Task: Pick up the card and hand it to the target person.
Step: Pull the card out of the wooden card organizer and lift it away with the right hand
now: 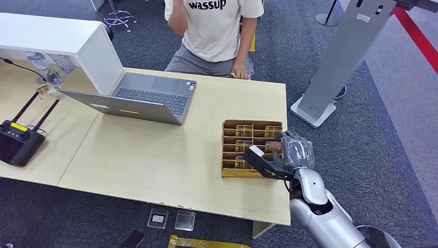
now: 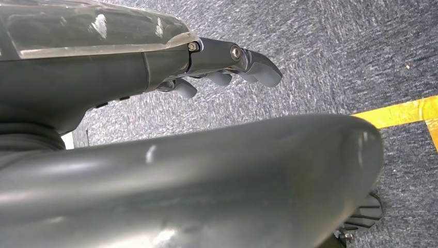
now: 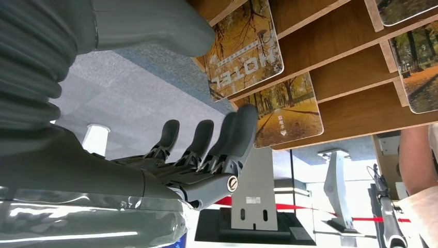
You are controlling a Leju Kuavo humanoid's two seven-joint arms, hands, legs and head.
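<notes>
A brown wooden card rack [image 1: 230, 126] stands on the light table [image 1: 155, 155] near its right edge, with autumn-picture cards [image 1: 244, 130] in its slots. My right hand [image 1: 289, 155] hovers at the rack's right side, fingers spread. In the right wrist view the thumb [image 3: 155, 26] and fingers [image 3: 227, 139] stand apart around a card marked HOTEL [image 3: 245, 51]; the fingertips reach a second card [image 3: 289, 111]. No card is gripped. A person in a white T-shirt [image 1: 214, 26] sits at the far side. My left hand [image 2: 227, 64] hangs over the carpet, holding nothing.
An open grey laptop [image 1: 150, 95] lies at the table's middle back. A black remote controller [image 1: 18, 144] and a white box [image 1: 62, 39] are on the left. A grey floor stand [image 1: 335, 67] rises right of the table. Small flat items [image 1: 170, 219] lie on the floor.
</notes>
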